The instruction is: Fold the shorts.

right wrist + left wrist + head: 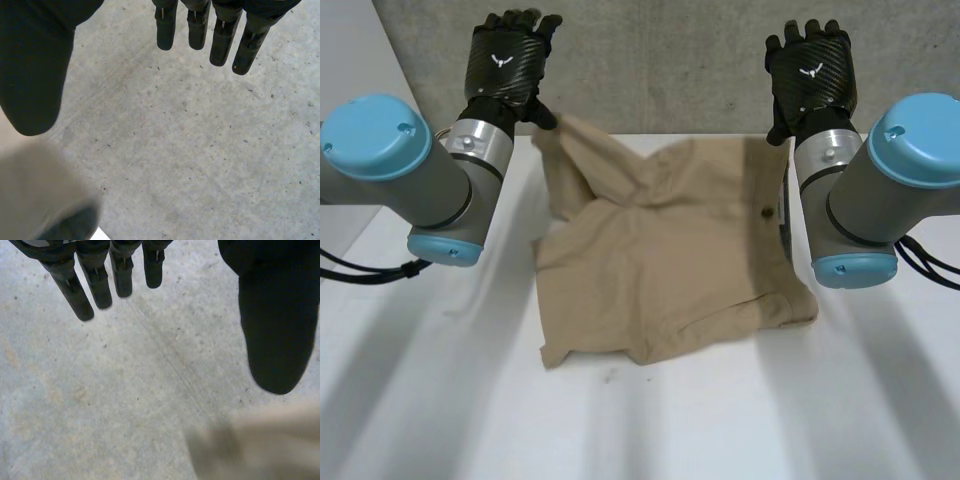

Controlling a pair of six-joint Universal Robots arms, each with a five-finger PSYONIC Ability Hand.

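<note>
Tan shorts (660, 250) lie rumpled on the white table (720, 420), with a dark button near their right side. My left hand (508, 58) is raised above the shorts' far left corner, fingers (80, 295) straight and thumb spread, holding nothing. My right hand (810, 70) is raised above the far right corner, its fingers (220, 45) also straight and empty. A blurred bit of tan cloth (260, 445) shows below the left thumb, and more cloth (35, 195) below the right thumb.
A grey concrete wall (660, 60) stands right behind the table's far edge, close to both hands. Bare white table lies in front of the shorts and to either side under the arms.
</note>
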